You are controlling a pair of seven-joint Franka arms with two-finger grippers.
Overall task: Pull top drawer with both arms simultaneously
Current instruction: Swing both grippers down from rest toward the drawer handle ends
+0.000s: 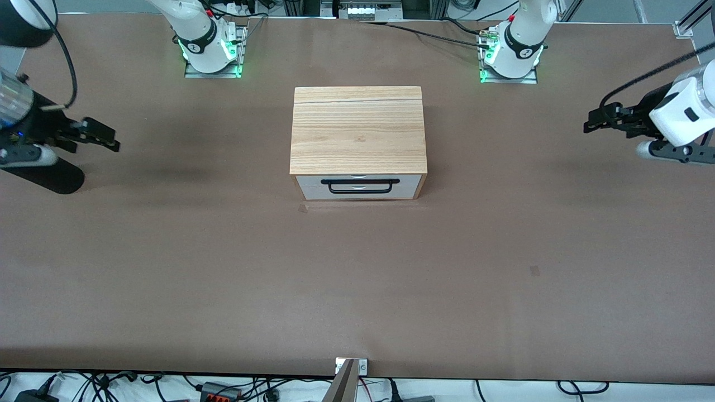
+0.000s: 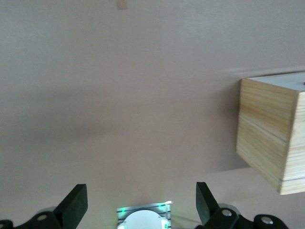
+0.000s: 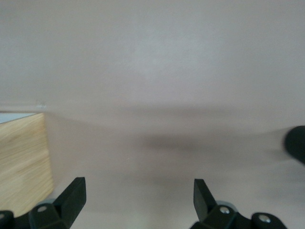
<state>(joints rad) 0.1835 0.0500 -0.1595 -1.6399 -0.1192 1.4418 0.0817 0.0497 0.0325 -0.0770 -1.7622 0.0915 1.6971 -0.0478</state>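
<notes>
A small cabinet with a light wood-grain top board [image 1: 357, 131] stands in the middle of the table. Its top drawer [image 1: 310, 181] has a white front panel and looks pushed in, with the black bar handle [image 1: 360, 182] across it. My left gripper [image 1: 593, 120] hangs open and empty above the table at the left arm's end, well apart from the cabinet. My right gripper [image 1: 107, 138] hangs open and empty above the right arm's end. The left wrist view shows open fingers [image 2: 75, 204] and the cabinet's side [image 2: 267, 133]. The right wrist view shows open fingers [image 3: 74, 193] and a cabinet corner [image 3: 24, 162].
The brown table [image 1: 223, 268] stretches wide around the cabinet. The arm bases [image 1: 208, 47] [image 1: 511, 50] glow green along the table edge farthest from the front camera. Small tape marks [image 1: 303, 208] [image 1: 534, 271] lie on the table. A camera mount [image 1: 349, 371] sits at the nearest edge.
</notes>
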